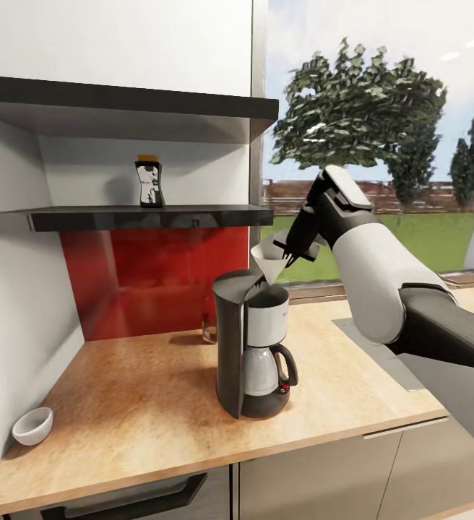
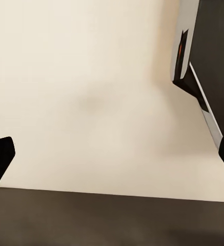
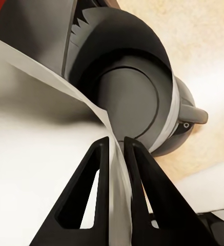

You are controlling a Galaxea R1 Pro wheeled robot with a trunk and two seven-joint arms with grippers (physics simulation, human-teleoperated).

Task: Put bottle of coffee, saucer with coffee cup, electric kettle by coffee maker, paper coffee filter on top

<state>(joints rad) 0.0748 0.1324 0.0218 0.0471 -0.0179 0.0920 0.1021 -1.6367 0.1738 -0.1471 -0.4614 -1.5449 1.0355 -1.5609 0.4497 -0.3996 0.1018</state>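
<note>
The right gripper [image 1: 292, 251] has its two fingers [image 3: 91, 200] pressed nearly together on the rim wall of the filter [image 1: 267, 261], with only the thin white paper between them, so the cone hangs from that pinch with its point down. Holding it by the edge leaves the open mouth and the tip free, which suits a drop into the machine. Just below and ahead of the fingertips sits the coffee maker [image 1: 253, 345], upright on the countertop [image 1: 143, 404]; the filter's tip is just above, or perhaps already touching, its open top, and the head view is too coarse to settle which. In the right wrist view the maker's round dark top lies directly beyond the fingertips, so the cone looks fairly well lined up over it. The step in hand appears to be seating the filter; the next move likely calls for a short descent and then a release, with the risk that the light paper tips or clings to a finger. The bottle [image 1: 149, 183] stands on the shelf [image 1: 128, 217], well away from the fingers, and the cup [image 1: 32, 425] rests at the counter's near corner, also far off. The left gripper is open: its wrist view shows pale surface and dark finger edges far apart.
</note>
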